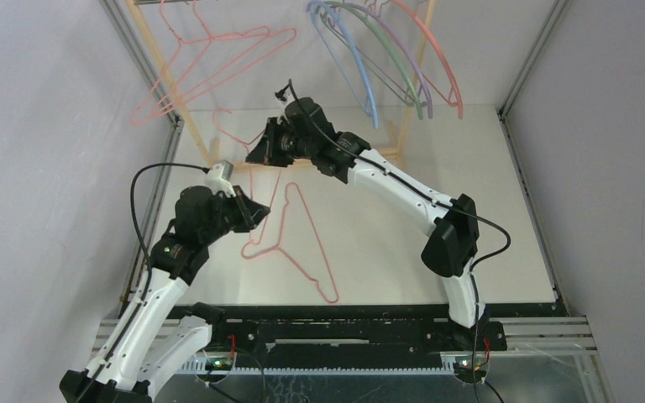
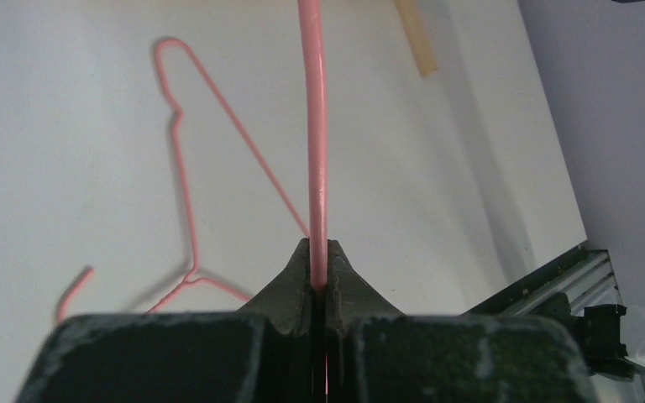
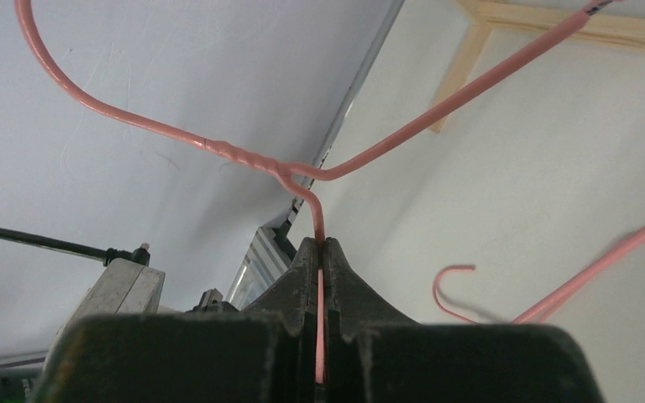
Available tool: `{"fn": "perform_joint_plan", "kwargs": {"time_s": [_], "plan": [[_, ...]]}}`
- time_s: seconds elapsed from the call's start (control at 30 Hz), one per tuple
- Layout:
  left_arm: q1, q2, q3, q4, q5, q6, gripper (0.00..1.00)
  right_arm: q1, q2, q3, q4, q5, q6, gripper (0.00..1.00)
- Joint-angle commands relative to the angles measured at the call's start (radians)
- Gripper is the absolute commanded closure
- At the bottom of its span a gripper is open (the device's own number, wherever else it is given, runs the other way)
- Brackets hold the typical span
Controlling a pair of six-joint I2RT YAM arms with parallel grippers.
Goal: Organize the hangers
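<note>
Both sets of jaws are pinching wire. Your right gripper [image 3: 321,252] nips the pink hanger [image 3: 243,155] below its twisted neck; your left gripper [image 2: 319,281] clamps seemingly the same hanger, held above the worktop [image 1: 470,210]. If the arms pull unevenly, it could bend or slip free onto the second hanger [image 1: 302,243].

We see bright, soft, even light from above on the white table [image 1: 369,252]. The top view is sharp. The flat hanger [image 2: 183,197] casts a faint grey shadow close beside itself. In both wrist views the near fingers [image 2: 290,285] look dark and blurred.
</note>
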Motion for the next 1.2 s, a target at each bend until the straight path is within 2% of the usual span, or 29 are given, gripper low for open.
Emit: {"fn": "perform_joint_plan", "kwargs": {"time_s": [0.0, 0.03, 0.1, 0.23, 0.47, 0.67, 0.83, 0.93, 1.17], "plan": [[-0.004, 0.043, 0.080, 0.017, -0.006, 0.038, 1.00, -0.005, -0.114, 0.011, -0.049, 0.040, -0.049, 0.82], [-0.004, 0.065, 0.115, -0.005, -0.026, 0.061, 1.00, -0.001, -0.128, 0.006, -0.093, 0.078, -0.076, 0.72], [-0.004, 0.112, 0.193, -0.054, -0.060, 0.111, 1.00, 0.003, -0.176, -0.045, -0.140, 0.146, -0.137, 0.61], [-0.006, 0.198, 0.324, -0.095, -0.130, 0.195, 1.00, -0.001, -0.328, -0.278, -0.121, 0.202, -0.186, 0.49], [-0.013, 0.333, 0.535, -0.157, -0.223, 0.316, 1.00, 0.017, -0.483, -0.466, -0.174, 0.300, -0.267, 0.49], [-0.015, 0.469, 0.704, -0.162, -0.217, 0.378, 1.00, 0.049, -0.498, -0.518, -0.222, 0.362, -0.322, 0.50], [-0.016, 0.580, 0.830, -0.154, -0.204, 0.405, 1.00, 0.043, -0.511, -0.586, -0.226, 0.353, -0.338, 0.51], [-0.023, 0.591, 0.843, -0.120, -0.217, 0.409, 1.00, 0.021, -0.522, -0.619, -0.216, 0.334, -0.336, 0.52], [-0.033, 0.543, 0.760, 0.016, -0.261, 0.415, 1.00, -0.039, -0.512, -0.644, -0.188, 0.284, -0.355, 0.52]]}}
